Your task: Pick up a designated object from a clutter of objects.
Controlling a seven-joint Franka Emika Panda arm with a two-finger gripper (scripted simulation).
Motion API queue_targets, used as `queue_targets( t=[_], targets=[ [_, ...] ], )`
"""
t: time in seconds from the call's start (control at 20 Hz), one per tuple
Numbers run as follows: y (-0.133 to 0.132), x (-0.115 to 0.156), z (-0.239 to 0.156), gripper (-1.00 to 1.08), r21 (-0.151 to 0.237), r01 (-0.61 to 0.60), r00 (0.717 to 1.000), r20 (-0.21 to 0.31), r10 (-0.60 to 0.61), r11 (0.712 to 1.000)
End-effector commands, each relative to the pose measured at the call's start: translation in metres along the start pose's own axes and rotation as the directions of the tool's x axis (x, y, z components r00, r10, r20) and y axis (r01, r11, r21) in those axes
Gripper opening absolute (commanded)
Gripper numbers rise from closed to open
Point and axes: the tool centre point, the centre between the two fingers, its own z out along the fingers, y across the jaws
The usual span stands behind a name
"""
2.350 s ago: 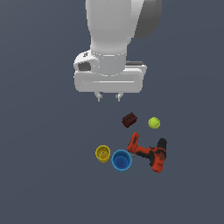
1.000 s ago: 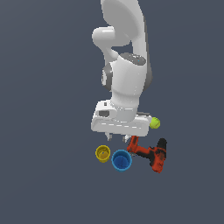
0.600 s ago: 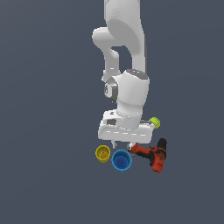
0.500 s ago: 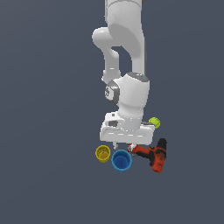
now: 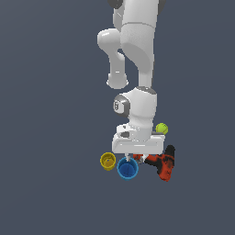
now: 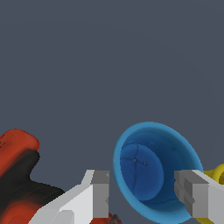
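The designated object, a bright blue cup (image 5: 127, 168), stands upright with its mouth up among the clutter of objects. My gripper (image 5: 135, 158) hangs just above it, open. In the wrist view the blue cup (image 6: 153, 170) lies between the two grey fingers (image 6: 99, 192). One finger stands just outside the rim; the other overlaps the rim on the yellow cup's side. Nothing is gripped. A smaller yellow cup (image 5: 108, 161) sits right beside the blue one, toward the exterior view's left.
A red-and-black power drill (image 5: 161, 166) lies close to the blue cup on the exterior view's right, and also shows in the wrist view (image 6: 17, 175). A yellow-green tennis ball (image 5: 161, 129) peeks out behind the hand. The yellow cup (image 6: 216, 175) shows beyond one finger.
The arm has come down and shifted toward the blue cup, from well above the clutter to just over the cup's rim. The objects have not moved.
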Motion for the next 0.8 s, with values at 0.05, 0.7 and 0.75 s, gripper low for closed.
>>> queue_targets(
  t=[0.05, 0.7, 0.75],
  targets=[
    [-0.007, -0.004, 0.006, 0.28, 0.011, 0.008, 1.0, -0.023, -0.008, 1.0],
    [-0.013, -0.008, 0.015, 0.28, 0.022, 0.016, 0.999, -0.039, -0.015, 1.0],
    [-0.013, -0.008, 0.017, 0.28, 0.022, 0.016, 0.999, -0.039, -0.015, 1.0]
  ],
)
